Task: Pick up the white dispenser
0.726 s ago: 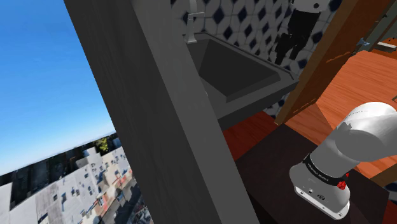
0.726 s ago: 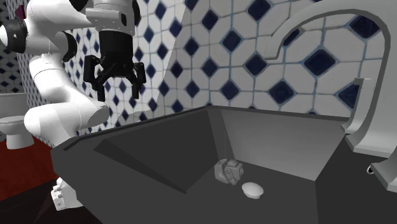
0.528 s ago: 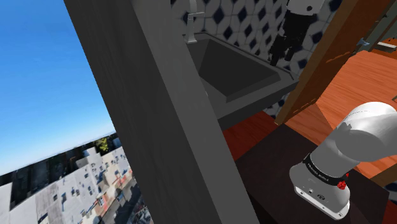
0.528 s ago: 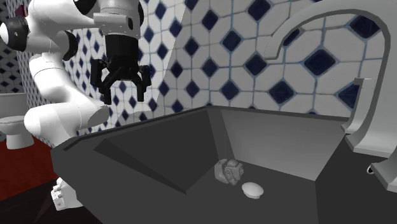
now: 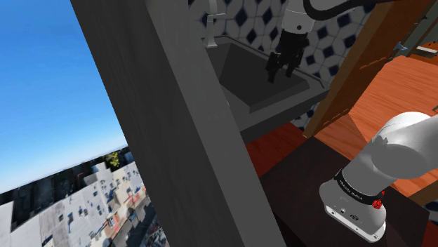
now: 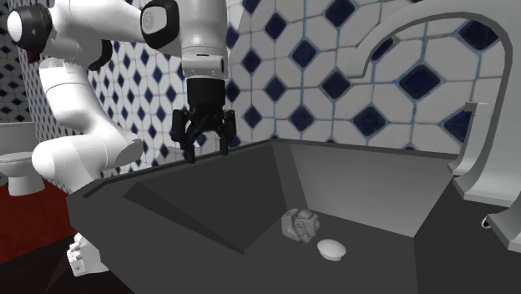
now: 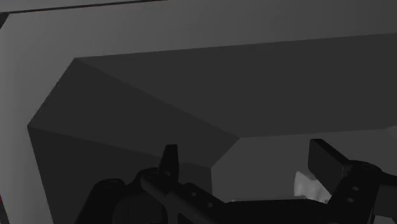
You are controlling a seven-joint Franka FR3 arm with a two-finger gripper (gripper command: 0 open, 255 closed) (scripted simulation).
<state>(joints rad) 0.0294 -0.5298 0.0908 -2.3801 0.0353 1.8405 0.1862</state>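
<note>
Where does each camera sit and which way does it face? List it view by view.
Shoulder view: beside the stand, looking down past a grey panel to the sink; the arm and gripper show.
Second exterior view: low at the sink's rim, facing the arm across the basin; the dispenser lies inside.
Wrist view: on the hand, looking into the basin, open fingers in front.
Shared: all three see the sink.

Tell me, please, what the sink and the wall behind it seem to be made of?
The sink looks like dark grey matte stone or moulded composite: flat facets, no shine; which one is open. The wall seems ceramic tile: white squares with dark blue diamonds and thin joint lines.
</note>
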